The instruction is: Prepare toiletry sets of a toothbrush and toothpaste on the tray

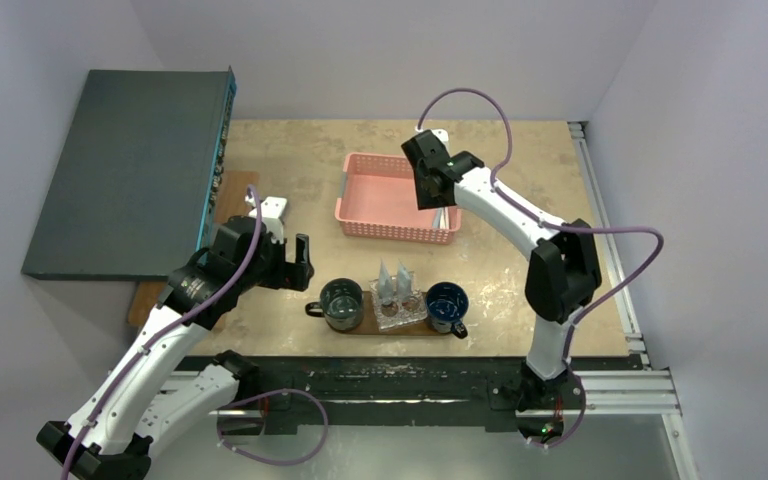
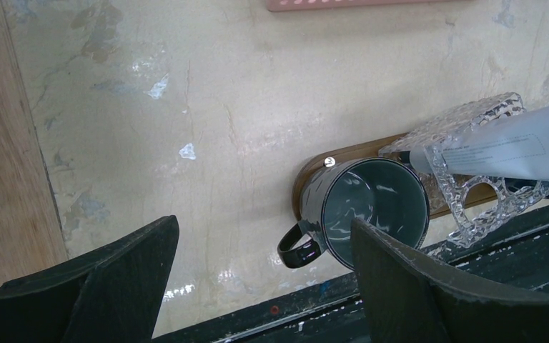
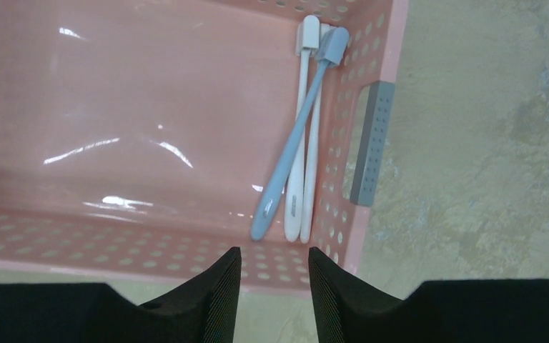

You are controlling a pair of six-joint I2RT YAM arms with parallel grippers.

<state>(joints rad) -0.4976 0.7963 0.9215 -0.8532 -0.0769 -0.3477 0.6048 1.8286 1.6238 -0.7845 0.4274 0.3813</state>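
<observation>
One pale blue toothbrush [image 3: 297, 143] and two white ones [image 3: 305, 136] lie in the right end of the pink basket [image 3: 114, 86]. My right gripper [image 3: 273, 261] hangs just above the basket's near wall, open and empty, its tips short of the brush handles. The dark brown tray [image 1: 385, 326] lies at the near edge and carries two mugs and a clear glass holder [image 1: 401, 308] with two pale toothpaste tubes [image 1: 392, 280]. My left gripper [image 1: 295, 263] is wide open and empty, left of the tray. In the left wrist view the tray's end [image 2: 313, 171] and a tube [image 2: 500, 146] show.
A dark green mug [image 1: 342, 303] stands on the tray's left end and a blue mug [image 1: 447, 303] on its right. The pink basket [image 1: 397, 195] sits mid-table. A large dark grey box [image 1: 130, 170] fills the far left. The table's black front rail [image 2: 343, 314] runs below the tray.
</observation>
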